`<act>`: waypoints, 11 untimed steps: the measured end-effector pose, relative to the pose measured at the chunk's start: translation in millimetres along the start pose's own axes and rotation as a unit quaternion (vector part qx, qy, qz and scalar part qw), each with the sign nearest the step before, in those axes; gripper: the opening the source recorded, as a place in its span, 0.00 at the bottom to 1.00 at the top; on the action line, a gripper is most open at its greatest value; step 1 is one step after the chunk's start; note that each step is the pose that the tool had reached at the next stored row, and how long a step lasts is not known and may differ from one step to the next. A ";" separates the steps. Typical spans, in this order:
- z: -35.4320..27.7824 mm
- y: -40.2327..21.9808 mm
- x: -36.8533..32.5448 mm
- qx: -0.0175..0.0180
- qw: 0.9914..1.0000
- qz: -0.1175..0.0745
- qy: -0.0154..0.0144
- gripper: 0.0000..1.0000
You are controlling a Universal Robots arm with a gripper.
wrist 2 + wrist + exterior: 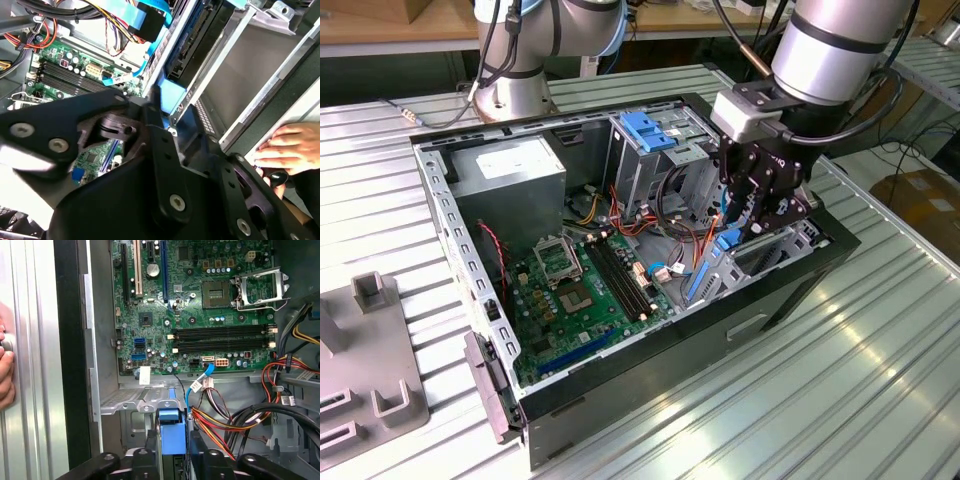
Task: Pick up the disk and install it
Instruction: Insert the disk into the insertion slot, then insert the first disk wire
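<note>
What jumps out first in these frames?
The open computer case with its green motherboard sits mid-frame in the exterior view. Toward the exterior view's right, the gripper is closing on the disk's blue rail. A person's hand lies beside the case in the second wrist view.

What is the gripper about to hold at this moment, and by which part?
The gripper is about to hold the disk by its blue-railed end, which sits between the jaws.

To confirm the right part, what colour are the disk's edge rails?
Blue rails on the disk, clearest in the first wrist view.
</note>
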State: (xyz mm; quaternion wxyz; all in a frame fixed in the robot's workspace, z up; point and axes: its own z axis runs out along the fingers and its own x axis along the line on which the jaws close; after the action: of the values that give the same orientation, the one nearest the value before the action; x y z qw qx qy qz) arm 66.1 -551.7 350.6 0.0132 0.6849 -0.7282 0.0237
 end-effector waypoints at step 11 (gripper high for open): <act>1.6 0.0 0.0 0.000 1.000 0.000 0.000 0.11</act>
State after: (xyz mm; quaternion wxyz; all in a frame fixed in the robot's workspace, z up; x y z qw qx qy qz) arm 66.0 -551.8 349.0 0.0131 0.6848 -0.7282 0.0237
